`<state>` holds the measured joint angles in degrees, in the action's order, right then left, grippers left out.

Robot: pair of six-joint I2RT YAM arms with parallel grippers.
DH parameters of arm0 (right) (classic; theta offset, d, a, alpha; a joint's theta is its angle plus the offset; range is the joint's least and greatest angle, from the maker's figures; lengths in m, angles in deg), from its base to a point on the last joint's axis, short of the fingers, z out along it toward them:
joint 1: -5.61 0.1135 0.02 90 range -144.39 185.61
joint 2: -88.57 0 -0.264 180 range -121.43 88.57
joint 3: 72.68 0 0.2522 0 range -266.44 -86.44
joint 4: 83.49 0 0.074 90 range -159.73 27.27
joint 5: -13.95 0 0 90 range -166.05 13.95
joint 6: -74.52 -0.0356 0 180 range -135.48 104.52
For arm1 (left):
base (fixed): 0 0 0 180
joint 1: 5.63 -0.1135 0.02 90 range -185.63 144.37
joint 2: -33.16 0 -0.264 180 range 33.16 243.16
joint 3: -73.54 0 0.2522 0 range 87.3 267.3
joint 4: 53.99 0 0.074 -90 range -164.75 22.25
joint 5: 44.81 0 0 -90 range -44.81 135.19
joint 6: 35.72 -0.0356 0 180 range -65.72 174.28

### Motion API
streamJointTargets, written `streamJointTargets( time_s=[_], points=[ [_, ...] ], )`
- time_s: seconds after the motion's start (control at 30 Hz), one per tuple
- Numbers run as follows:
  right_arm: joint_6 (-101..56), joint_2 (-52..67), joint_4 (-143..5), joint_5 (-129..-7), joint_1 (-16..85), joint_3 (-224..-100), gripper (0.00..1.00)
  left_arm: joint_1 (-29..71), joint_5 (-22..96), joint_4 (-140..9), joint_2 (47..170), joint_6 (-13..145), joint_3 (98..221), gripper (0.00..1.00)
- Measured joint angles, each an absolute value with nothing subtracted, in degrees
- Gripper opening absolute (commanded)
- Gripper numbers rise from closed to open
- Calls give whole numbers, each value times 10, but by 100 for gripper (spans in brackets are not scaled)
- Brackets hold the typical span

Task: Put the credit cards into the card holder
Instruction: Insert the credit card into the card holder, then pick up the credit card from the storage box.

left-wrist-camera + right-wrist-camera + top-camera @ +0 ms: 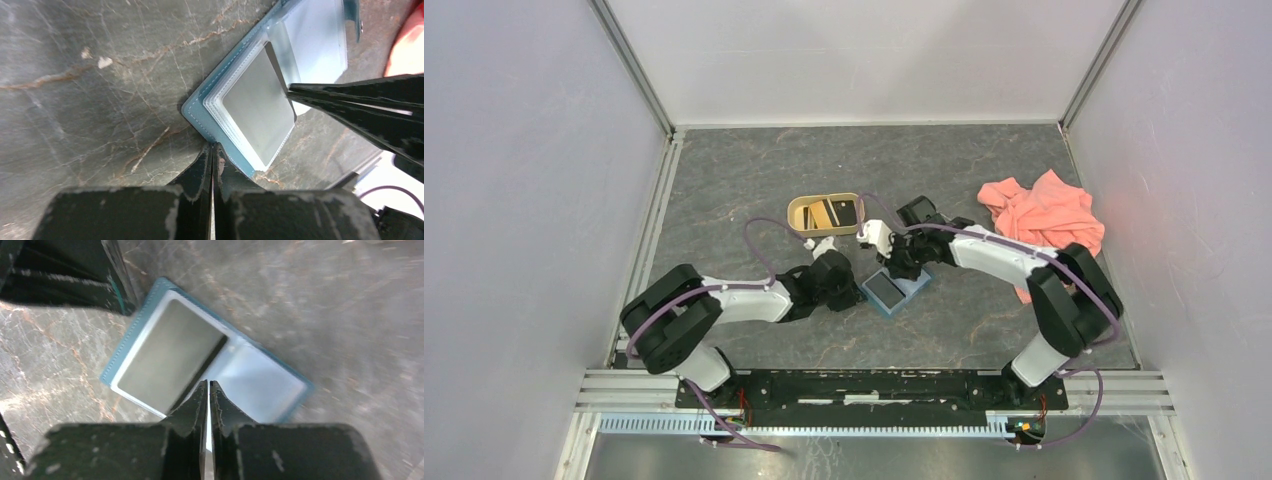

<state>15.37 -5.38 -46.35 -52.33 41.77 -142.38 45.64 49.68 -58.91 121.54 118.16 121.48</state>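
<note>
Teal card holder (312, 45) open, dark card (257, 107) in pocket | L gripper (212, 150), R gripper (208, 385): jaws closed

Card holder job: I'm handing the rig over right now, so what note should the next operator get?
The left hand is shut, tips at the card holder's edge. The right hand is shut, tips at the dark card's edge. Holder lies open on the table; that card looks seated in a pocket. Other cards lie in the tan tray. Left to do: insert those.
</note>
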Motion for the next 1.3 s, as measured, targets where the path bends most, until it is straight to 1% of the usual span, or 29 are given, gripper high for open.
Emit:
streamJointTargets(
  time_s=[0.07, 0.2, 0.23, 0.3, 0.4, 0.47, 0.5, 0.67, 0.77, 0.83, 0.97, 1.07, 1.17, 1.3],
  points=[
    [161, -17, -462, -535, 406, -1424, 16, 452, 511, -624, 1196, 1163, 1224, 9],
    [173, 72, -468, -538, 355, -1424, 25, 434, 544, -701, 1120, 1101, 1244, 23],
    [174, 91, -469, -536, 342, -1426, 28, 427, 552, -719, 1101, 1078, 1255, 31],
    [179, 121, -469, -530, 320, -1436, 38, 412, 564, -744, 1072, 1025, 1284, 51],
    [181, 150, -480, -515, 305, -1454, 78, 376, 572, -752, 1049, 935, 1336, 77],
    [179, 171, -499, -496, 298, -1460, 93, 340, 564, -738, 1044, 880, 1360, 92],
    [178, 177, -505, -484, 296, -1464, 98, 318, 548, -730, 1044, 862, 1369, 98],
    [176, 156, -515, -376, 282, -1475, 98, 215, 464, -714, 1102, 835, 1421, 100],
    [158, 141, -539, -321, 258, -1432, 98, 183, 431, -708, 1150, 836, 1437, 99],
    [147, 132, -542, -299, 245, -1407, 98, 177, 432, -713, 1177, 838, 1438, 97],
    [133, 96, -546, -271, 235, -1394, 98, 183, 474, -763, 1229, 855, 1470, 97],
    [128, 77, -548, -262, 235, -1394, 98, 198, 538, -800, 1265, 864, 1512, 98],
    [128, 64, -548, -255, 235, -1394, 98, 218, 592, -814, 1284, 876, 1538, 99],
    [129, 61, -547, -255, 235, -1394, 98, 229, 630, -816, 1317, 891, 1565, 100]
  ],
)
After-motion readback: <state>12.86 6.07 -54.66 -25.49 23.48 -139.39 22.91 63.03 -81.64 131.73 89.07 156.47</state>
